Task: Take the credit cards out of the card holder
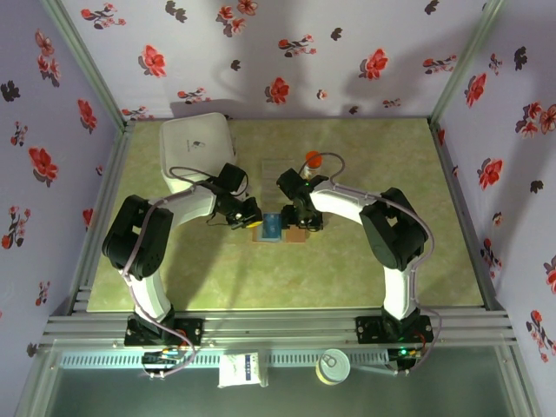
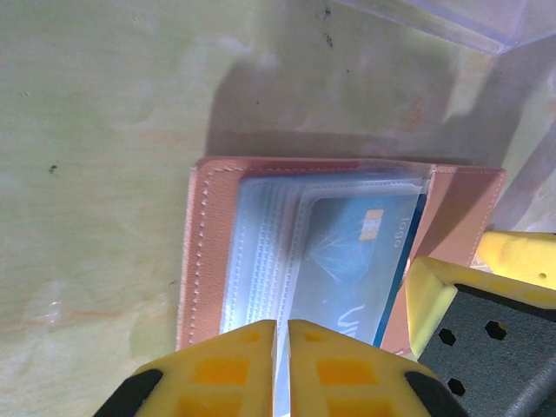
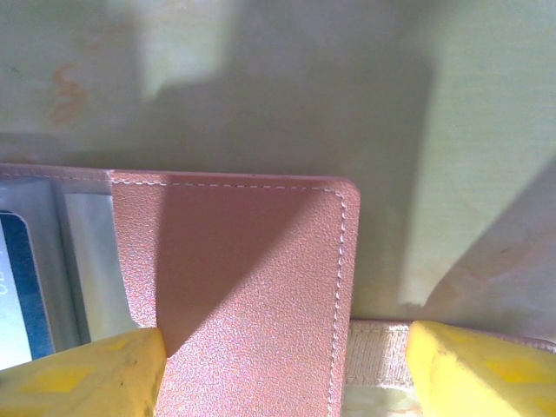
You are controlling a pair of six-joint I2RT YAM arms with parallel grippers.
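The green table point(image 1: 365, 253) is carrying everything here, and a white square container point(image 1: 198, 148) is sitting at its far left corner. A clear plastic box point(image 1: 280, 167) is lying mid-table toward the far edge, just beyond the two arms' wrists, which are meeting at the centre.

The card holder point(image 2: 208, 252) is lying open and flat on the table between the two grippers, brown stitched rim outermost and a fan of clear plastic sleeves spreading across its inside.

The left gripper point(image 2: 280, 365) is reaching over the holder's left edge. Its jaws are pressing almost together, with only a thin pale sliver showing between them, seemingly the edge of one sleeve, though I cannot tell for sure.

The right gripper point(image 3: 282, 373) is coming down over the holder's other panel. Its jaws are standing wide apart, straddling the brown leather flap: one finger point(image 3: 87, 373) is sitting by the sleeves, and the other is sitting past the flap's stitched edge.

One teal-blue credit card point(image 2: 356, 252) with a gold chip is lying tucked inside a sleeve, beside the right gripper's yellow finger.

An orange-capped bottle point(image 1: 312, 160) is standing just right of the clear box.
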